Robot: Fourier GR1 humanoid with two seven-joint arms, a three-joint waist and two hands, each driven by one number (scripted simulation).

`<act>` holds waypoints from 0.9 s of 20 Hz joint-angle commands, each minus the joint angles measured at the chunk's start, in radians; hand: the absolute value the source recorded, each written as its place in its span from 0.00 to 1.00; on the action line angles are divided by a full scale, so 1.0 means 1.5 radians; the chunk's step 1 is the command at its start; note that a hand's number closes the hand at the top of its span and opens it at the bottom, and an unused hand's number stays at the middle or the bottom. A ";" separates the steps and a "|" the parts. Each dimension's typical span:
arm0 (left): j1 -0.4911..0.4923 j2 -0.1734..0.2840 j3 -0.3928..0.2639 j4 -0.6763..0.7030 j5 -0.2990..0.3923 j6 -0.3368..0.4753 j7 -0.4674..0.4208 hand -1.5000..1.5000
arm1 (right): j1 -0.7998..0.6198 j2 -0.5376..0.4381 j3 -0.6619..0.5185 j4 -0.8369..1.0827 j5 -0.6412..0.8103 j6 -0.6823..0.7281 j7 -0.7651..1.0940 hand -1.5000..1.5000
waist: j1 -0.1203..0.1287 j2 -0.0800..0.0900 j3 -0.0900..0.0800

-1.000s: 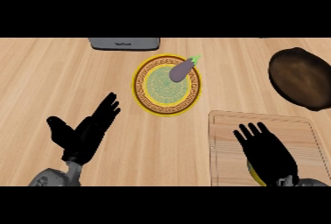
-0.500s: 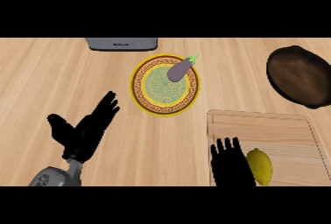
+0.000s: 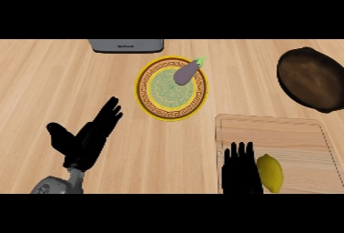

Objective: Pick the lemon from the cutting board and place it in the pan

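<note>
Right hand (image 3: 240, 169) at five o'clock, fingers straight, on the cutting board (image 3: 282, 134), lemon (image 3: 270, 172) just beside it at its three o'clock, left hand (image 3: 91, 136) open at eight o'clock, plate (image 3: 149, 98) with eggplant (image 3: 186, 73) centre, pan (image 3: 312, 77) at two o'clock

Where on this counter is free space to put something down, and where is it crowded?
Bare wood lies left of the plate above the left hand, and between the plate and the pan. The cutting board's upper half is bare. Its lower edge is crowded: the right hand sits beside the lemon.
</note>
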 commanded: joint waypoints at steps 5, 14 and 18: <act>0.015 -0.015 0.020 -0.044 -0.024 -0.010 0.044 0.50 | 0.009 -0.027 -0.046 0.010 0.060 0.000 -0.024 0.00 | 0.001 0.001 0.000; -0.006 -0.033 0.082 0.009 -0.035 -0.080 0.038 0.50 | 0.019 -0.059 -0.073 0.005 0.099 -0.006 -0.099 0.00 | 0.000 0.001 0.000; 0.017 -0.067 0.045 -0.013 -0.074 -0.043 0.045 0.50 | -0.001 -0.097 -0.034 0.042 0.130 -0.084 -0.165 1.00 | 0.003 0.001 0.001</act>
